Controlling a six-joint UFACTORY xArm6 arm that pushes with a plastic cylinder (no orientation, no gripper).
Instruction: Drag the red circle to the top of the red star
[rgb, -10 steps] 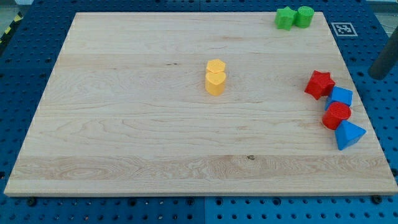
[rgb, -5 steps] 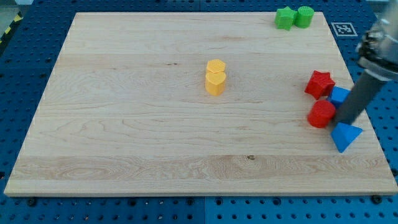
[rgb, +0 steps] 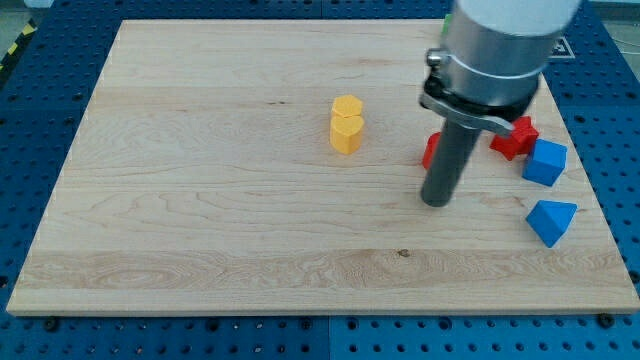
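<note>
My tip (rgb: 436, 201) rests on the board at the view's right of centre. The red circle (rgb: 430, 151) is mostly hidden behind the rod; only its left edge shows, just above the tip. The red star (rgb: 517, 138) sits to the view's right, partly covered by the arm's body. The circle lies to the left of the star, roughly level with it.
A blue cube (rgb: 546, 162) sits right next to the red star, lower right. A blue triangle (rgb: 551, 220) lies below it. Two yellow blocks (rgb: 346, 124) touch near the board's centre. The wooden board (rgb: 200, 200) fills the view; the arm's body hides the top right corner.
The tip has swept left across the board, pushing the red circle left, away from the blue blocks. The arm's body now covers the green blocks at the top right.
</note>
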